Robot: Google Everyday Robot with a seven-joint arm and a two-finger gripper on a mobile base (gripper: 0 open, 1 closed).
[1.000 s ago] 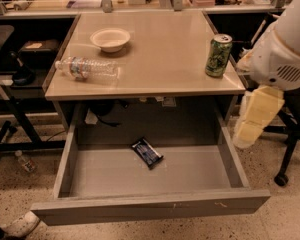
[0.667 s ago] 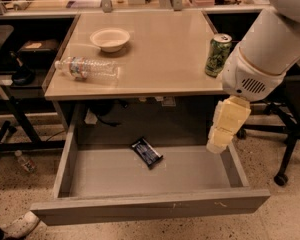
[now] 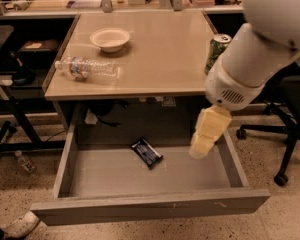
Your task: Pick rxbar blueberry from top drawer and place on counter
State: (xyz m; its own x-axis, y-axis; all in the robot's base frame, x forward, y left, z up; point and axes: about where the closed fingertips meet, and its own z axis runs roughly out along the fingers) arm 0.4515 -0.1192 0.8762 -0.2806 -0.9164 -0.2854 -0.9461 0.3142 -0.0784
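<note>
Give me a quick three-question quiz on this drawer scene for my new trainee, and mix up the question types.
1. True or false: the rxbar blueberry lies inside the open top drawer.
2. Where is the claw? A) over the drawer's right part, apart from the bar; B) clamped on the bar; C) below the drawer.
3. Fill in: on the counter, the water bottle lies on its ____.
Key: 1 true; 2 A; 3 side.

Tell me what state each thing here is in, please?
top drawer, pulled open.
rxbar blueberry, lying flat on the drawer floor, not held.
gripper, hanging over the drawer's right side, apart from the bar.
water bottle, lying on its side on the counter.
green can, upright on the counter.
bowl, upright on the counter.
</note>
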